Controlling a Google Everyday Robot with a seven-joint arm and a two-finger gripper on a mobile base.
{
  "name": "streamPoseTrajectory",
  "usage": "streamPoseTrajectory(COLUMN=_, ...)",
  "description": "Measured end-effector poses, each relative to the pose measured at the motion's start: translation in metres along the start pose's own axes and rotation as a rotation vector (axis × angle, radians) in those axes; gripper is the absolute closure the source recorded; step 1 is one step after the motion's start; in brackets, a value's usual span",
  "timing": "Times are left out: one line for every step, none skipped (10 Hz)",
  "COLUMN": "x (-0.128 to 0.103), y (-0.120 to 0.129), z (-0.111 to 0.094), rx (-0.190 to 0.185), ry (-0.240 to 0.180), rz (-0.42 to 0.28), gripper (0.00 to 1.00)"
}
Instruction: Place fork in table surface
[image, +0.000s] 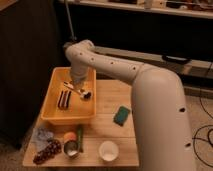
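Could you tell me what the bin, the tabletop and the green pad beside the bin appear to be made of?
The yellow bin looks like smooth moulded plastic. The table surface shows long pale planks, likely wood or bamboo. The green pad looks like a matte sponge, though that is uncertain. The gripper hangs over the bin, shut.
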Motion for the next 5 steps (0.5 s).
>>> streamPoseTrajectory(x=0.004, y=-0.004, z=-0.01, rx=0.013, ry=0.009, rz=0.004, gripper=1.0)
streamPoseTrajectory(x=0.01, y=-0.012, z=-0.031, rx=0.036, ry=0.018, rz=0.016, gripper=1.0)
streamPoseTrajectory(x=0.02, y=-0.014, z=-0.044, rx=0.049, ry=0.024, rz=0.031, gripper=1.0)
streamPoseTrajectory(x=0.038, y=-0.01, z=-0.057, rx=0.065, ry=0.032, rz=0.057, gripper=1.0)
streamPoseTrajectory(x=0.053, y=0.0, z=-0.069, rx=0.086, ry=0.037, rz=0.088, gripper=1.0)
